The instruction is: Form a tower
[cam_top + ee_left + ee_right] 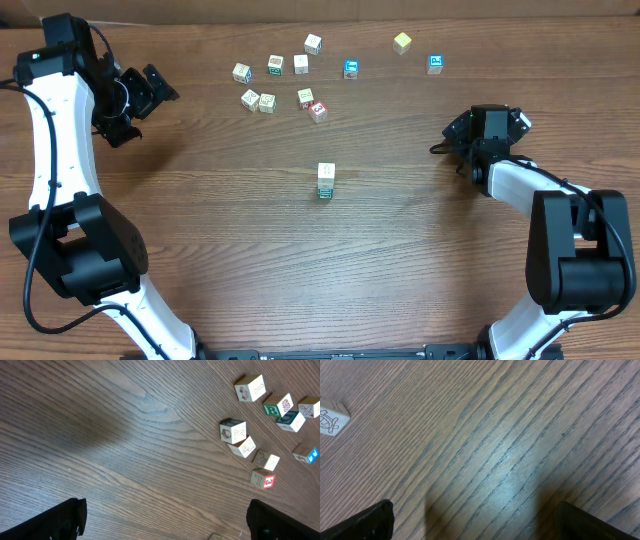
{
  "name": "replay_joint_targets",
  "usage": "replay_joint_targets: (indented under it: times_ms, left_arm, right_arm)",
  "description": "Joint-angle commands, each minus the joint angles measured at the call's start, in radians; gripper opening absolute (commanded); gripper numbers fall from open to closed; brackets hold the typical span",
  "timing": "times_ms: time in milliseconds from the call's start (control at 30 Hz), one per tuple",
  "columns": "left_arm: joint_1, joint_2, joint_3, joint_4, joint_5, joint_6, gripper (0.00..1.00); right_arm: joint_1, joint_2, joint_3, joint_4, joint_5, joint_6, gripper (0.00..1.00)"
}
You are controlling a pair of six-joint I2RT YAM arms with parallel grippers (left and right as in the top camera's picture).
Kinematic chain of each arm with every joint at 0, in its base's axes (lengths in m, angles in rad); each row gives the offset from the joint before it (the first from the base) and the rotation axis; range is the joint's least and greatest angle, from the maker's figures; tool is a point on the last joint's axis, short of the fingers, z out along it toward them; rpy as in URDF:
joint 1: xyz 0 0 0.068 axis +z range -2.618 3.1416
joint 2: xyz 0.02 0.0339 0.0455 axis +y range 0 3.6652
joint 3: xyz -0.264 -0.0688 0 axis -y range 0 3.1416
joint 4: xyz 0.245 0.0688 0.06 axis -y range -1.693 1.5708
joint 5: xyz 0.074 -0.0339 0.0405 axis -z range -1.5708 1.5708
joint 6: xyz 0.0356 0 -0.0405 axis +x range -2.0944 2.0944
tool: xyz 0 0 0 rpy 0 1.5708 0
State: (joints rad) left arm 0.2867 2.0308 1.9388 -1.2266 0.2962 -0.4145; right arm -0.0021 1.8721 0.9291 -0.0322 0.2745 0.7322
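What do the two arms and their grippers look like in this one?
The left arm and right arm match: white curved links between bulky black joint housings, thin black cable running alongside. The left gripper and right gripper are black with blunt matte fingers.

The table [230, 240] is dark brown wood with fine, streaky grain, paler where light catches it. The tower [326, 181] is pale wood, its lowest cube printed teal-green. The loose cubes are mostly pale wood too. Among them a yellow cube [402, 42] stands out, with a blue-faced cube [351, 69] and a second blue cube [435, 64]. A red-faced cube [269, 481] carries a white 3, and a green-lettered cube [272, 409] shows a B. My left arm [50, 150] and right arm [515, 185] are white with black joints. My left gripper [165, 522] and right gripper [475, 520] are black.
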Motion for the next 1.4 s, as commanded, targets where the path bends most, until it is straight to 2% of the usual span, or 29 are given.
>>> replay_joint_targets:
  times_ms: [0,633,800,1033,1167,1367]
  left_arm:
    - [-0.005,0.003,0.014,0.002,0.0,0.018,1.0]
    - [-0.005,-0.034,0.014,0.001,-0.004,0.018,1.0]
    - [-0.005,-0.034,0.013,0.002,-0.098,0.019,1.0]
    - [-0.034,-0.034,0.013,0.068,-0.11,0.141,1.0]
    - [-0.061,-0.036,0.013,0.139,-0.05,0.216,0.99]
    - [-0.086,-0.066,0.013,0.169,-0.04,0.235,1.0]
  right_arm:
    - [-0.011,0.058,-0.052,-0.037,-0.01,0.019,1.0]
    - [-0.011,0.058,-0.052,-0.037,-0.01,0.019,1.0]
    - [-0.011,0.058,-0.052,-0.037,-0.01,0.019,1.0]
    - [-0.011,0.058,-0.052,-0.037,-0.01,0.019,1.0]
    - [-0.011,0.058,-0.052,-0.037,-0.01,0.019,1.0]
    - [-0.011,0.058,-0.052,-0.037,-0.01,0.019,1.0]
